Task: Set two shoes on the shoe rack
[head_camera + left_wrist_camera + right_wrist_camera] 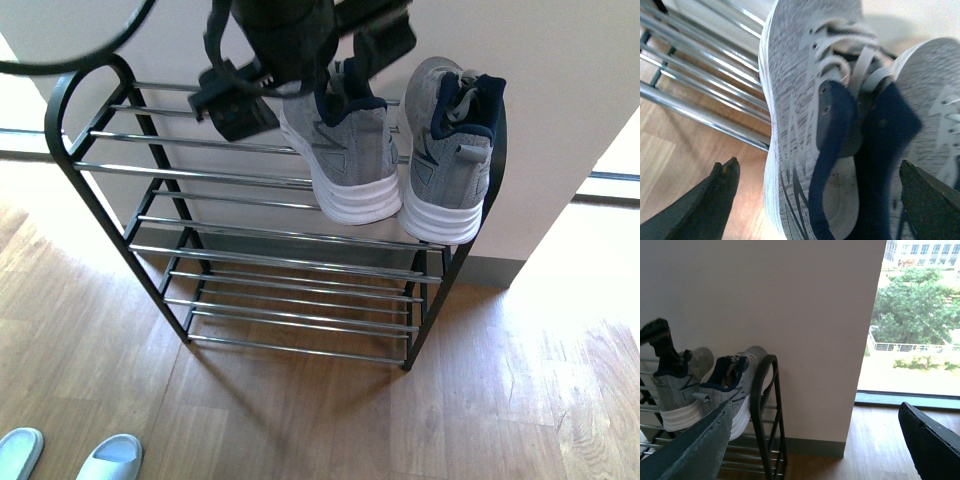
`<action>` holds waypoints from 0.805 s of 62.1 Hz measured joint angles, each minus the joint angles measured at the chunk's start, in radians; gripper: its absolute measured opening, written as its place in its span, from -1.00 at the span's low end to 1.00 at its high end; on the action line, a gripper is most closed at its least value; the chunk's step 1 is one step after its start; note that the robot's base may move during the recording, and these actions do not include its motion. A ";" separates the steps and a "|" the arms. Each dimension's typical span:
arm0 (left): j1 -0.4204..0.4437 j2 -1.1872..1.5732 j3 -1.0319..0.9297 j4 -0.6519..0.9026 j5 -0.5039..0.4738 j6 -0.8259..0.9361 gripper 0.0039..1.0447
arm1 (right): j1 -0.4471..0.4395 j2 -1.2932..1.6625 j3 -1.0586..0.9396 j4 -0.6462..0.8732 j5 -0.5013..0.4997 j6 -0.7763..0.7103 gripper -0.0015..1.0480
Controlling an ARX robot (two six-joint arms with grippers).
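Note:
Two grey knit sneakers stand side by side, heels to the front, at the right end of the shoe rack's (pixel 200 175) top shelf: one (pixel 345 160) nearer the middle, the other (pixel 450 160) by the frame. My left gripper (pixel 335 75) hangs open over the inner sneaker's heel. In the left wrist view its fingers straddle that sneaker (pixel 795 100) without touching it, the left gripper (pixel 821 180) wide open, and the second sneaker (pixel 935 90) lies beside. The right gripper (pixel 815 440) is open and empty off the rack's (pixel 765 405) right end, with both sneakers (pixel 685 380) (pixel 735 380) in its view.
Two pale blue slides (pixel 110 458) (pixel 20 450) lie on the wooden floor (pixel 300 420) at the front left. A beige wall (pixel 560 100) backs the rack. A floor-level window (pixel 920 315) opens to the right of it.

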 joint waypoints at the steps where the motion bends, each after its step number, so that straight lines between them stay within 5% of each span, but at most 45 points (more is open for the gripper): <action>1: 0.000 -0.007 -0.002 0.002 -0.005 0.007 0.86 | 0.000 0.000 0.000 0.000 0.000 0.000 0.82; 33: 0.062 -0.719 -0.647 0.208 -0.495 0.373 0.83 | 0.000 0.000 0.000 0.000 0.000 0.000 0.82; 50: 0.127 -1.191 -0.927 0.099 -0.608 0.460 0.83 | 0.000 0.000 0.000 0.000 0.000 0.000 0.82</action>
